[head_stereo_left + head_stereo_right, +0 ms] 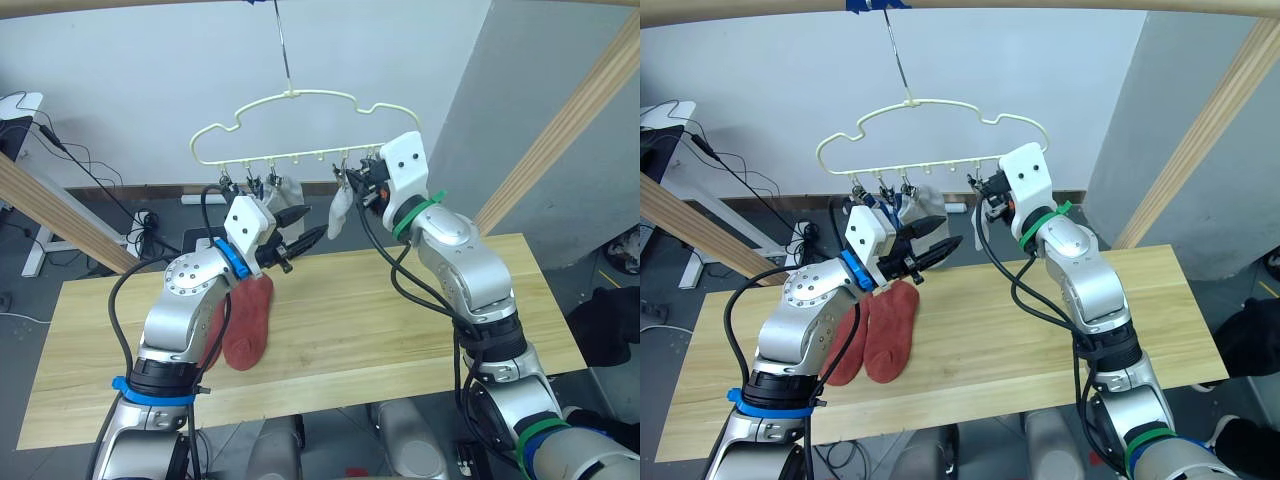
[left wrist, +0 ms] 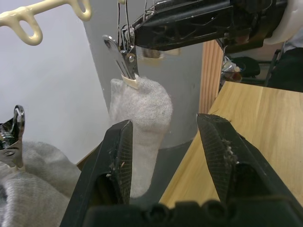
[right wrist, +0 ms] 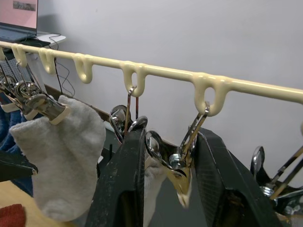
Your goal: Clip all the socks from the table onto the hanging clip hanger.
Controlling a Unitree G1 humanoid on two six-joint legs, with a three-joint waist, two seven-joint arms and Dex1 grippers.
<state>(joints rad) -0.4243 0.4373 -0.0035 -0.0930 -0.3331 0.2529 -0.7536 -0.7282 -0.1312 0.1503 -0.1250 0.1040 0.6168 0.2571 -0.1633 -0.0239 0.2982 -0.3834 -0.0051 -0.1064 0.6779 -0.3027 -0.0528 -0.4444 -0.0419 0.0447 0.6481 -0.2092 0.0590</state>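
Observation:
Two rust-red socks [image 1: 248,320] lie side by side on the pale wooden table [image 1: 400,330], under my left arm. The cream clip hanger [image 1: 300,125] hangs above the table's far edge. Blue socks [image 1: 890,205] and a light grey sock [image 1: 287,193] hang on its left clips. Another light grey sock [image 2: 142,123] hangs from a metal clip [image 3: 175,158] further right. My right gripper [image 3: 170,142] is open, its fingers straddling the next, empty clip to the right. My left gripper [image 1: 315,220] is open in the air just left of and below this sock, holding nothing.
Slanted wooden poles stand at the left [image 1: 60,215] and right [image 1: 570,120] of the table. Cables and a desk [image 1: 20,110] sit behind on the left. Several free clips [image 3: 265,175] hang on the hanger's right end.

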